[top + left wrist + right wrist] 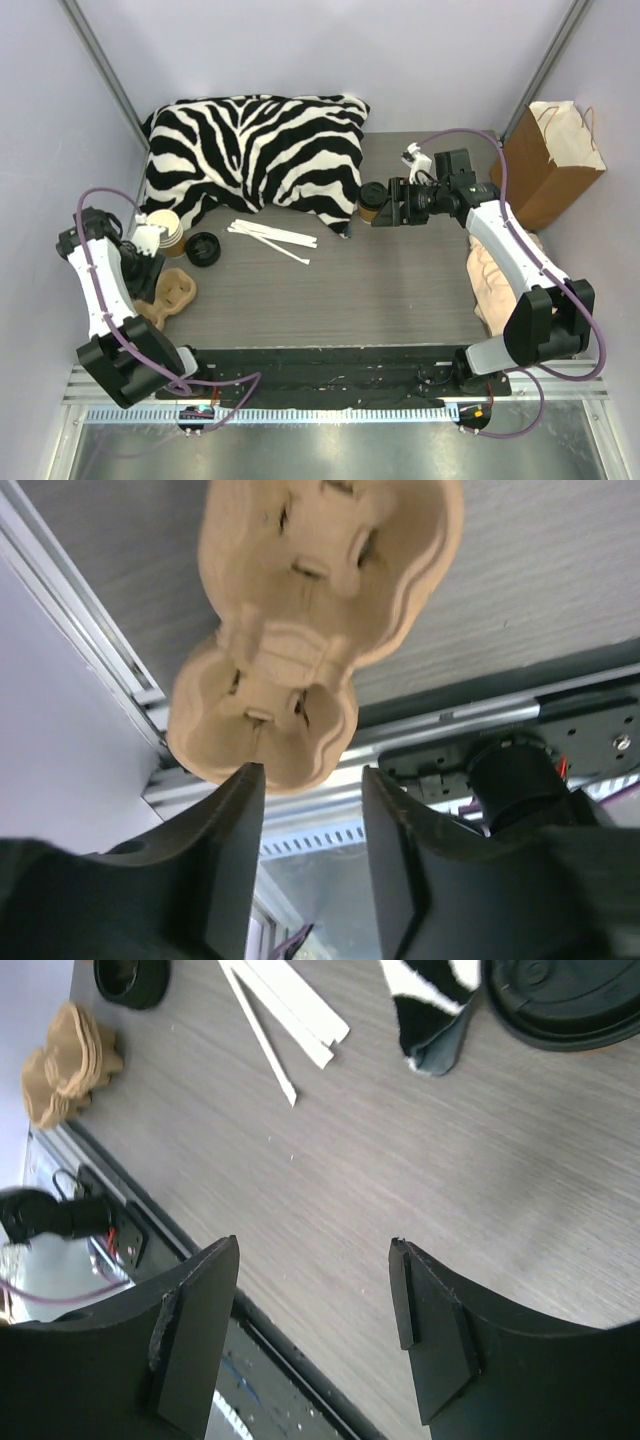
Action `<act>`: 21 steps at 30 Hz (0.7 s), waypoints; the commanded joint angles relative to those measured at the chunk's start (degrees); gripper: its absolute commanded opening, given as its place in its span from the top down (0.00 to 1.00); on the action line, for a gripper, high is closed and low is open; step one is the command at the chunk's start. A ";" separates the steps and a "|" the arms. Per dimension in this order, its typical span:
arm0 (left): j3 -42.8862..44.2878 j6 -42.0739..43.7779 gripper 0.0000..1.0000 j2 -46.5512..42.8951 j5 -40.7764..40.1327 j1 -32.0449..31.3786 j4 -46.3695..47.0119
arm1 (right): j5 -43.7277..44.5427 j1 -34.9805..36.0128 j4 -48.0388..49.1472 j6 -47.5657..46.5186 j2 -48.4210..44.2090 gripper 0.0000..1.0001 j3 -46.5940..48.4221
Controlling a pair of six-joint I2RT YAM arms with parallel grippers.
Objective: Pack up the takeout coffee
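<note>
Standing upright on the table (380, 290) toward its back right, the takeout coffee (372, 198) sits against the lower right corner of a zebra-striped pillow (255, 150), black lid on top. The right pincer (315, 1245) is just beside the cup on its right. Its fingers are apart with nothing between them; in the right wrist view only bare table shows in the gap, and the cup's lid lies beyond the fingertips at the upper right.

The left pincer (310, 775) hangs at the left edge of the table above a moulded pulp cup carrier (310, 630). Its fingers are apart, the tips just at the carrier's near rim, with nothing clamped.

Also on the table at the left:
- a stack of lidless brown cups (163, 230)
- a loose black lid (203, 248) just beside the stack
- flat white sticks (270, 238) near the middle

A brown paper bag (555, 160) stands at the far right.
</note>
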 commanded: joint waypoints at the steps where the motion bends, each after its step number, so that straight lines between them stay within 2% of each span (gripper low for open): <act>1: -4.65 3.79 0.55 -1.42 -3.21 2.99 -8.85 | -1.52 0.71 -12.06 -9.14 1.91 0.30 4.79; 7: -11.33 4.84 0.65 -3.71 -3.04 6.50 -5.07 | 6.21 0.71 -18.58 -18.21 2.62 0.32 4.01; 12: -12.84 5.20 0.68 -1.52 -0.23 8.96 -3.32 | 8.23 0.71 -19.64 -19.98 2.27 0.32 1.99; 21: -13.71 3.35 0.69 0.85 2.94 8.97 0.99 | 9.64 0.71 -20.25 -20.77 3.15 0.33 2.69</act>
